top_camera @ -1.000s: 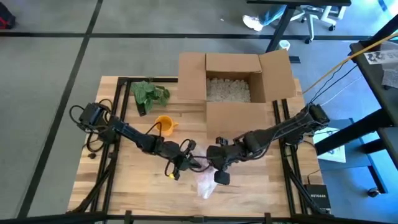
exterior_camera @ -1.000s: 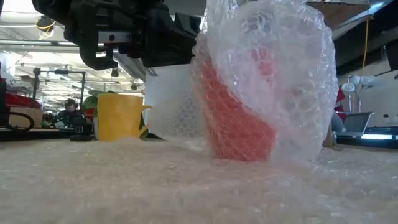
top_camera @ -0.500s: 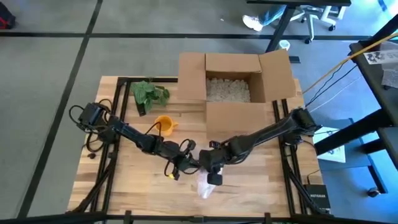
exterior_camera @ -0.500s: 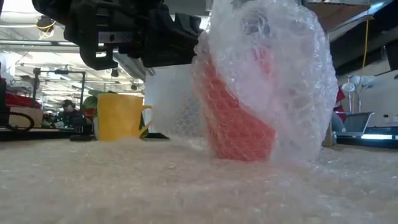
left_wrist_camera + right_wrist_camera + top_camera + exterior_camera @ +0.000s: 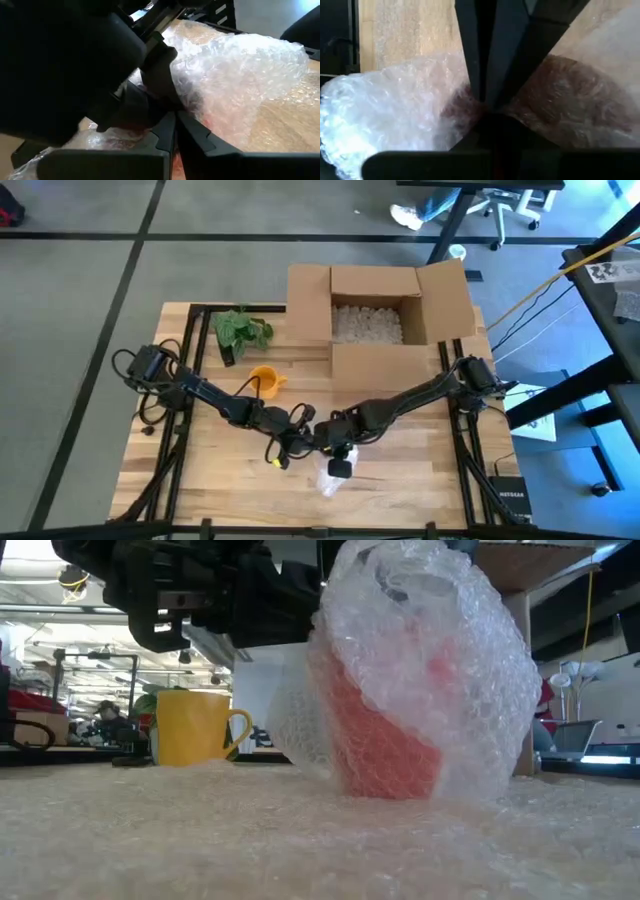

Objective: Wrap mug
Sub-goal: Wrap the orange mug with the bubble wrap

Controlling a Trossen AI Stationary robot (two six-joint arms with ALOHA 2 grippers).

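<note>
My two arms crowd the wrapped mug (image 5: 331, 477) in the middle, the yellow cup (image 5: 263, 380) and big box (image 5: 378, 315) block the back, but the surface (image 5: 420, 485) near its front corners lies bare.

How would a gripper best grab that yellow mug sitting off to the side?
By the rim, I'd guess, coming from above. The yellow mug stands upright with its mouth open upward, apart from the wrapped bundle; its handle looks too small a loop to catch easily.

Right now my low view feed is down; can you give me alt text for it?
A red mug stands on the table, loosely swathed in bubble wrap that bulges over its top. A yellow mug stands unwrapped behind it to the picture's left, and dark arm parts fill the upper left.
</note>
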